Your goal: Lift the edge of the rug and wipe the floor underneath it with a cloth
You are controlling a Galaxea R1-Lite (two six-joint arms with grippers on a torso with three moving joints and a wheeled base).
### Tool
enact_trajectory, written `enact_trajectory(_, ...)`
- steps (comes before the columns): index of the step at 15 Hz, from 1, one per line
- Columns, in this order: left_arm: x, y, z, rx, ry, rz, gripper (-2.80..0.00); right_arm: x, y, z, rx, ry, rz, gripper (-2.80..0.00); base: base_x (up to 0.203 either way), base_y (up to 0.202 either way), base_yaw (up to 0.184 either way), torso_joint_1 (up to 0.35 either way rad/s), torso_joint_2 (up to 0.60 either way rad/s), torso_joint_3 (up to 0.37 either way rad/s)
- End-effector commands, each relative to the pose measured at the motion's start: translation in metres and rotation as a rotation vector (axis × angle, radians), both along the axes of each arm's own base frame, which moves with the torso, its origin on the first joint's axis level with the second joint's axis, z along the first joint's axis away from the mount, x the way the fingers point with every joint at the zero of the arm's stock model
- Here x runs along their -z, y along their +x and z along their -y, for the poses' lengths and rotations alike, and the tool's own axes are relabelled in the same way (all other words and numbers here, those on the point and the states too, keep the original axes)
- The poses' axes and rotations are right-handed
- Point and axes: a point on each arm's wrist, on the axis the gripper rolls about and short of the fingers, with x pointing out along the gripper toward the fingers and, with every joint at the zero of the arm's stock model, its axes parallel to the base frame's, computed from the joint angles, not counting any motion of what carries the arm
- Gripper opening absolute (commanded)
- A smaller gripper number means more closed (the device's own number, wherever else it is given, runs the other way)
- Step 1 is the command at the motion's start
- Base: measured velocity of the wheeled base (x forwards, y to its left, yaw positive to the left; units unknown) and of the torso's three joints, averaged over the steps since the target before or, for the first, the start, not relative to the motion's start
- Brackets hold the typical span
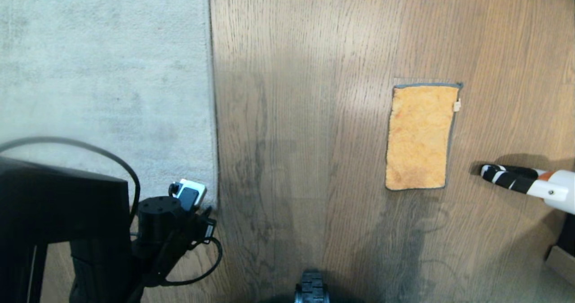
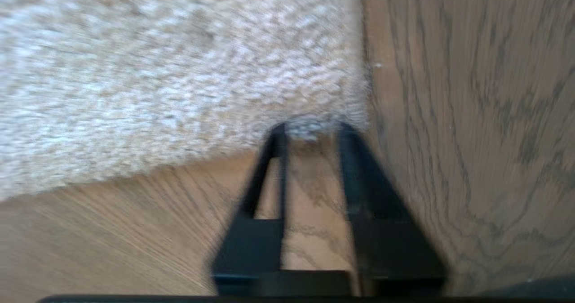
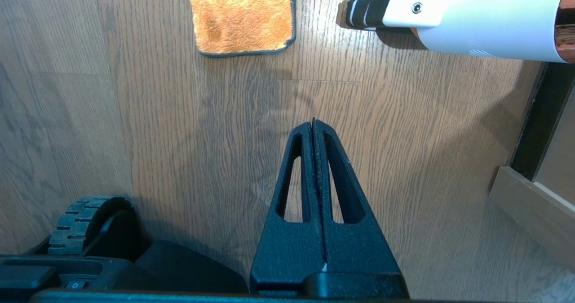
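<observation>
Base wheel: a black treaded wheel (image 1: 311,287) sits closest under the head camera, on the floor (image 1: 305,114), a brown wood-grain plank surface.
Left gripper: the left gripper (image 2: 310,130) is at the rug's near corner, jaws parted a little, the tips straddling the corner pile. Whether they pinch it I cannot tell.
Rug edge: the rug edge (image 1: 213,91) runs straight away from the robot, its corner right at the left wrist. The rug lies flat, not yet lifted.
Key relation: the edge's long axis runs fore and aft, and the left arm is far the nearer, so I judge the lift is its job.
Cloth: the orange cloth (image 1: 420,136) lies flat on bare floor well right of the rug, long side also fore and aft, untouched.
Right gripper: the right gripper (image 3: 313,125) has its fingers pressed together, empty, short of the cloth.
White handle: a white tool with a striped tip (image 1: 530,181) lies just right of the cloth.
</observation>
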Motion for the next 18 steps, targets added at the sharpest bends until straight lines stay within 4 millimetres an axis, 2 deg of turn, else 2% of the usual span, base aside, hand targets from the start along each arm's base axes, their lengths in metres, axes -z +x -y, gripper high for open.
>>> enact_trajectory(1, -0.014, -0.001, -0.002, -0.007, -0.022, 0.073, 0.00, 0.000, 0.000, 0.000, 0.000, 0.000, 0.001, -2.80, 0.000, 0.000, 0.000, 0.000, 0.00, 0.000)
enact_trajectory(4, -0.018, 0.000, -0.007, -0.024, -0.022, 0.085, 0.00, 0.000, 0.000, 0.000, 0.000, 0.000, 0.001, -2.80, 0.000, 0.000, 0.000, 0.000, 0.00, 0.000)
enact_trajectory(8, -0.010, 0.006, -0.015, -0.050, -0.001, 0.066, 0.00, 0.000, 0.000, 0.000, 0.000, 0.000, 0.001, -2.80, 0.000, 0.000, 0.000, 0.000, 0.00, 0.000)
enact_trajectory(18, -0.008, 0.022, -0.010, -0.043, -0.023, 0.099, 0.00, 0.000, 0.000, 0.000, 0.000, 0.000, -0.001, -2.80, 0.000, 0.000, 0.000, 0.000, 0.00, 0.000)
